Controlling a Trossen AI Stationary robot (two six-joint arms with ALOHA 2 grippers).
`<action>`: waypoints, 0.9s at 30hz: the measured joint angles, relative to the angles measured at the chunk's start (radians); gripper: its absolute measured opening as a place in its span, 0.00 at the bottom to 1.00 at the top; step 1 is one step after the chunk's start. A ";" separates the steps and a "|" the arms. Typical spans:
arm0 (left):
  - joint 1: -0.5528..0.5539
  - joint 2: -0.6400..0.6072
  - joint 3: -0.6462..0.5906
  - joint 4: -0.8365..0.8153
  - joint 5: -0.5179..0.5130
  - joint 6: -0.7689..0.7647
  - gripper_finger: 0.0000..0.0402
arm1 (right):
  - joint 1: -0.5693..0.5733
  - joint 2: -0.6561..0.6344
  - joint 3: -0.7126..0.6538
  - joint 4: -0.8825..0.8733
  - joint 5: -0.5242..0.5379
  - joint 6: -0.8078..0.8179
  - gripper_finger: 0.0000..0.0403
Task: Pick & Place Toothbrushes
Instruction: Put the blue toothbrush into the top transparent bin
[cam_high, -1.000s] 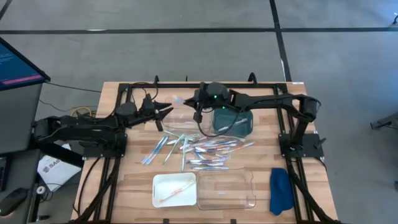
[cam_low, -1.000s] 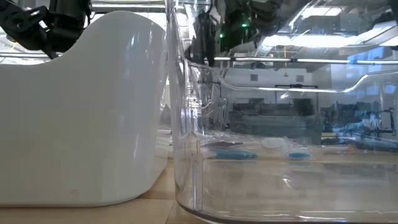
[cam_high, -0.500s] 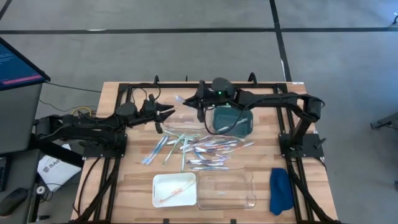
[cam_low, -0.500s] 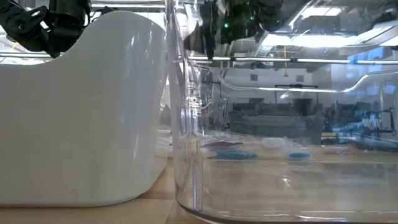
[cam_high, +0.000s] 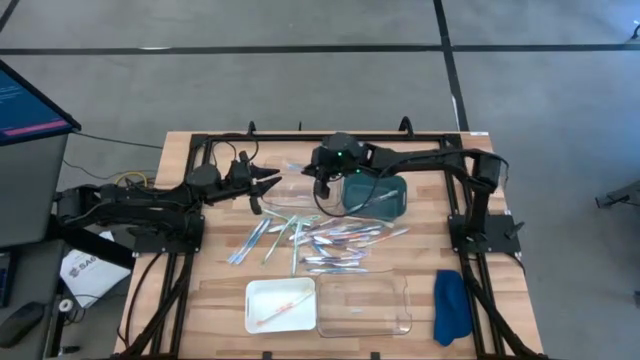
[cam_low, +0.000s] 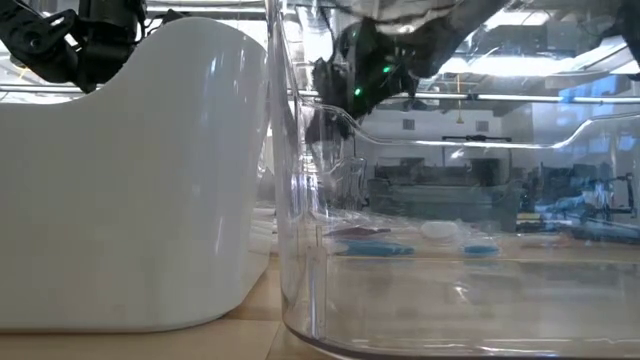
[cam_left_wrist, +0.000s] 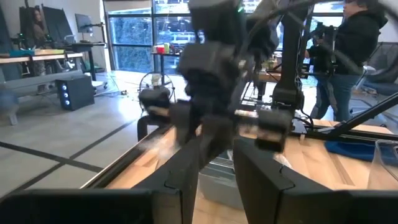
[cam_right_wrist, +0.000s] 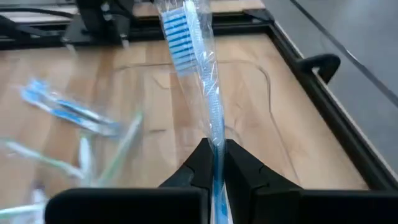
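Right wrist view: the right tool (cam_right_wrist: 216, 157) was clamped on a wrapped blue-bristled toothbrush (cam_right_wrist: 198, 68) above the wooden worktop (cam_right_wrist: 261, 118); the left tool (cam_high: 268, 183) stood partly apart.

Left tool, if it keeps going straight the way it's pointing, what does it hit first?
Most likely the right tool: the left tool points across the table's far side at it, close ahead. The right one is shut on a blue toothbrush. Depth is uncertain.
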 joint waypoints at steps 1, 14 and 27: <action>0.000 0.000 0.000 0.000 0.000 0.000 0.24 | 0.000 0.013 0.000 -0.005 0.001 0.002 0.04; 0.000 0.000 0.000 -0.001 0.000 0.006 0.24 | -0.002 0.043 -0.002 -0.086 0.104 0.003 0.04; 0.000 0.000 0.000 -0.002 0.000 0.006 0.24 | 0.011 0.044 -0.002 -0.146 0.127 -0.034 0.14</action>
